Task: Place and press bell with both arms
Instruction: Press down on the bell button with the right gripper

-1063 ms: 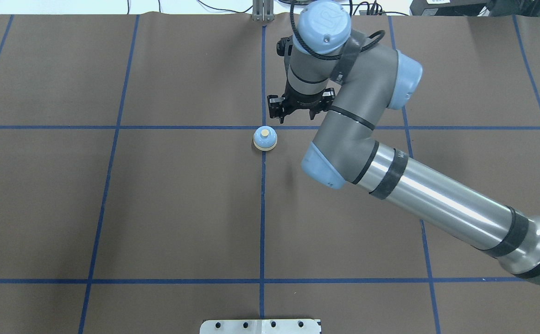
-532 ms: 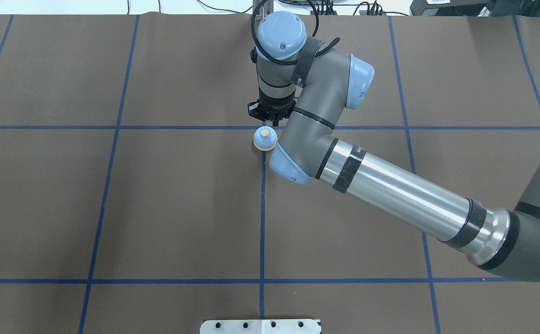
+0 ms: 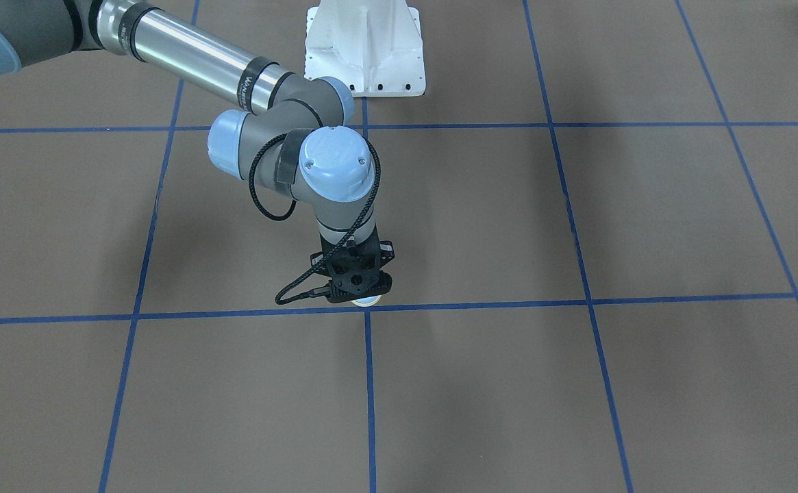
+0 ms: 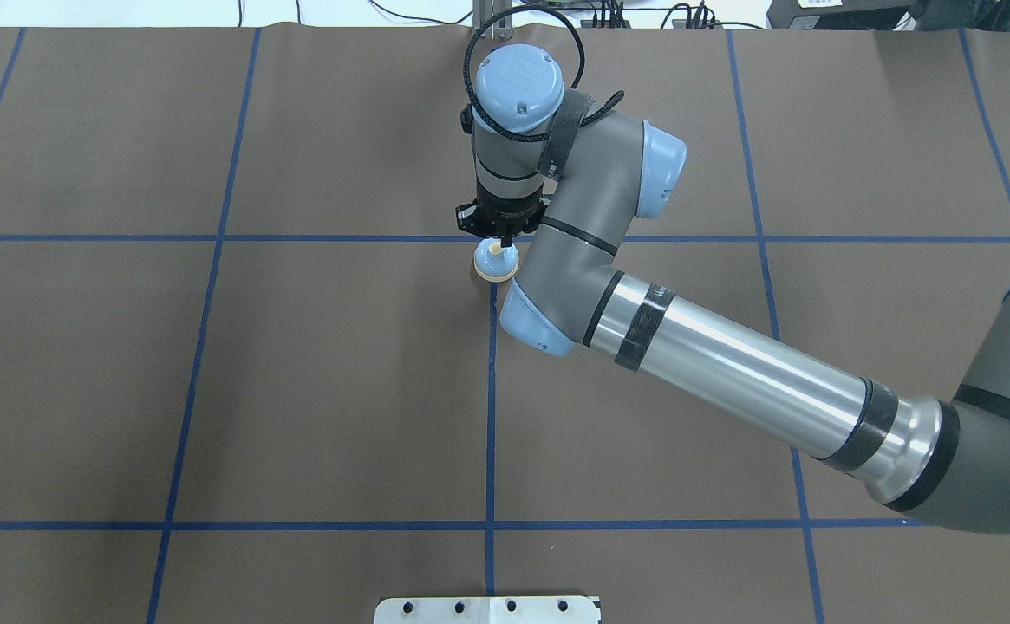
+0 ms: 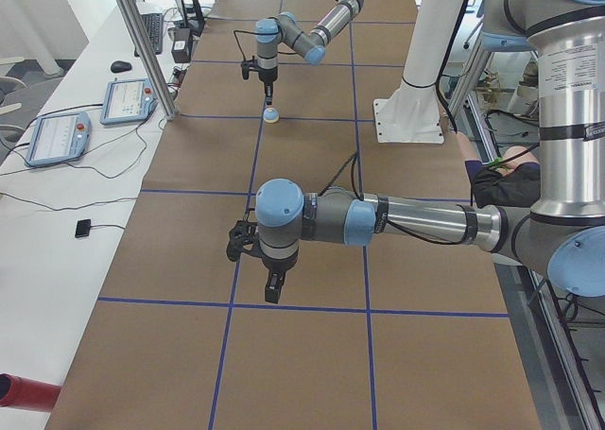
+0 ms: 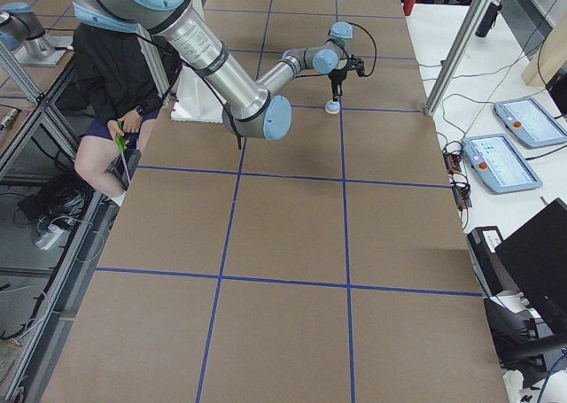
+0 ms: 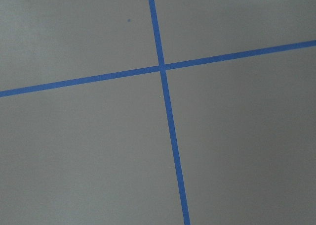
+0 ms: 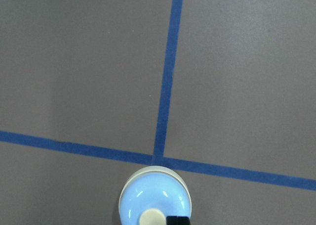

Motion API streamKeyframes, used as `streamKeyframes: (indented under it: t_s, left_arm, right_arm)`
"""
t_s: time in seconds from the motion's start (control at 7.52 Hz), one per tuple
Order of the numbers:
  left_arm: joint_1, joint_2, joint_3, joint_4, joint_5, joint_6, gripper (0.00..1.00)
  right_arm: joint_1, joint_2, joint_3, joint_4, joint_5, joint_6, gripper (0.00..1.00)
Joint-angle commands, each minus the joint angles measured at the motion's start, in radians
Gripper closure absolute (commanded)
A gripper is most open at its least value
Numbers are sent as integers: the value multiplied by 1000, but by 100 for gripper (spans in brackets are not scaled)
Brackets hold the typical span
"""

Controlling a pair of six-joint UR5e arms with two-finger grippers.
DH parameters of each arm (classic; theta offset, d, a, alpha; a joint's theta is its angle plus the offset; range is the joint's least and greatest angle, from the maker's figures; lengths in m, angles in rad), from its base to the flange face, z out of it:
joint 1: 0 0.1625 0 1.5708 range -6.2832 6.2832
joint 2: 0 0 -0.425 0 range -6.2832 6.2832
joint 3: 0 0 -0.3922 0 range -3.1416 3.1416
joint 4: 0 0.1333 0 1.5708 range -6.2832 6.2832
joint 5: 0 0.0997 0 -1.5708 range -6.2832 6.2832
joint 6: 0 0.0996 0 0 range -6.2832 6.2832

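Note:
The light-blue bell (image 4: 494, 265) with its cream button stands on a blue tape crossing at mid-table. It also shows in the front view (image 3: 367, 300), the left view (image 5: 271, 116), the right view (image 6: 332, 107) and the right wrist view (image 8: 154, 198). My right gripper (image 4: 502, 240) points straight down over it with its fingers together. One black fingertip (image 8: 177, 219) sits at the button's edge. My left gripper (image 5: 272, 288) shows only in the left view. It hangs over bare table far from the bell, and I cannot tell whether it is open.
The white pedestal (image 3: 364, 48) stands behind the bell on the robot's side. A metal plate (image 4: 487, 609) lies at the table's near edge. Teach pendants (image 5: 57, 137) lie on a side bench. A seated person (image 6: 115, 75) is beside the table.
My right gripper has moved left from beside the bell to right over it. Its fingers have gone from wide open to shut. The bell has not moved.

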Motion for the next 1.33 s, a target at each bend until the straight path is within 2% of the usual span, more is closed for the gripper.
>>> streamKeyframes:
  t_s: [0.0,1.2]
  left_arm:
    - [0,0,0,0,0,0,0]
    - [1,0,2,-1,0,0,0]
  right_arm:
    - [-13,-1,-9,35,0,17,100]
    - [-22,3,-14,38,-14,22,100]
